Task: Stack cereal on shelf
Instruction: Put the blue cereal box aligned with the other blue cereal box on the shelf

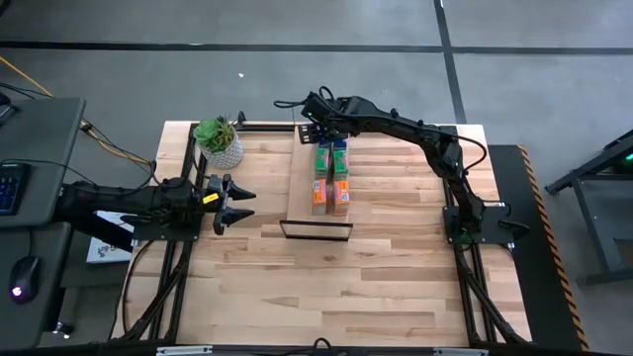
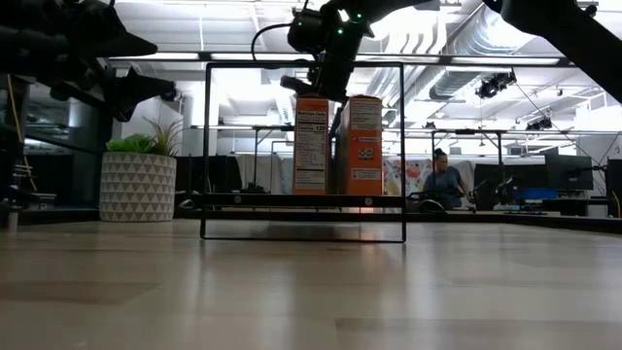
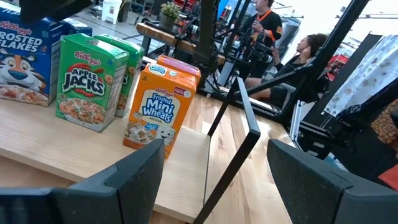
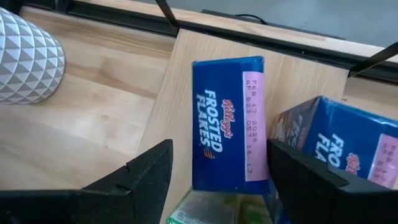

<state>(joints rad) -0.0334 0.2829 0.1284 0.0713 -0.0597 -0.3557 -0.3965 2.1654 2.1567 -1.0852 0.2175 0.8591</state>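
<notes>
Right gripper point(image 1: 318, 130), top center of the high view, hangs jaws apart, empty, over a Frosted Flakes box point(image 4: 227, 121) on the shelf point(image 1: 300, 203). Best lift straight up, avoiding neighbouring boxes. Left gripper point(image 1: 240, 204) waits open, mid-left.

The table point(image 1: 376, 267) bears a potted plant point(image 1: 220, 140) and the shelf point(image 1: 299, 203), cereal boxes point(image 1: 330, 175) standing on it.

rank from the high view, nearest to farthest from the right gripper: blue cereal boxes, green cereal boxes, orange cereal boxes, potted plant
1. Blue cereal boxes, under the right gripper, at the shelf's far end.
2. Green cereal boxes, mid-row.
3. Orange cereal boxes, near end.
4. Potted plant, off toward the left arm.
</notes>
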